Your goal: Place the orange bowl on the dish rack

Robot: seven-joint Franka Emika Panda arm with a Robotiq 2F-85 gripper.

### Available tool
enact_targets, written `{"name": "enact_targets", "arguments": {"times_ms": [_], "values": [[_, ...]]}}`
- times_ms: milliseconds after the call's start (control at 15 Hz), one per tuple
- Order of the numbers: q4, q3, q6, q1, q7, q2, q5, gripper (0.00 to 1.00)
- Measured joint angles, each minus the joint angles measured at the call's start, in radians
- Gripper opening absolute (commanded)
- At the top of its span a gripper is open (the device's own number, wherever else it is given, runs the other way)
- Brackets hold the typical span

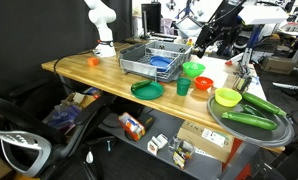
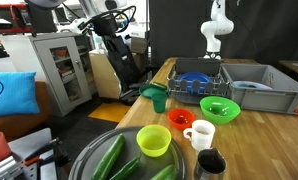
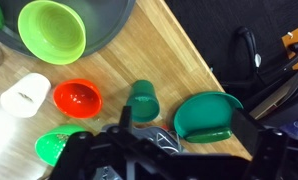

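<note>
The orange bowl sits upright on the wooden table between a white mug and a green cup. It also shows in an exterior view and in the wrist view. The dish rack, a grey wire basket holding blue dishes, stands beside it; only its edge shows in the wrist view. My gripper is open and empty. It hangs high above the table near its edge, well clear of the bowl.
A bright green bowl lies next to the rack. A yellow-green bowl sits on the round dark tray with green vegetables. A dark green plate lies near the table edge. A grey bin and a white arm stand behind.
</note>
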Motion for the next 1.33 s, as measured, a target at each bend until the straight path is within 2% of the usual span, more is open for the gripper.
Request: {"name": "enact_targets", "arguments": {"times_ms": [200, 400, 933, 1067, 1333], "values": [[0.025, -0.001, 0.078, -0.001, 0.042, 0.068, -0.083, 1.00], [0.056, -0.031, 0.139, -0.007, 0.110, 0.127, -0.138, 1.00], [0.120, -0.110, 0.390, -0.024, 0.226, 0.281, -0.051, 1.00], [0.140, -0.165, 0.416, -0.022, 0.313, 0.316, -0.092, 1.00], [0.190, -0.334, 0.454, 0.006, 0.522, 0.368, -0.215, 1.00]]}}
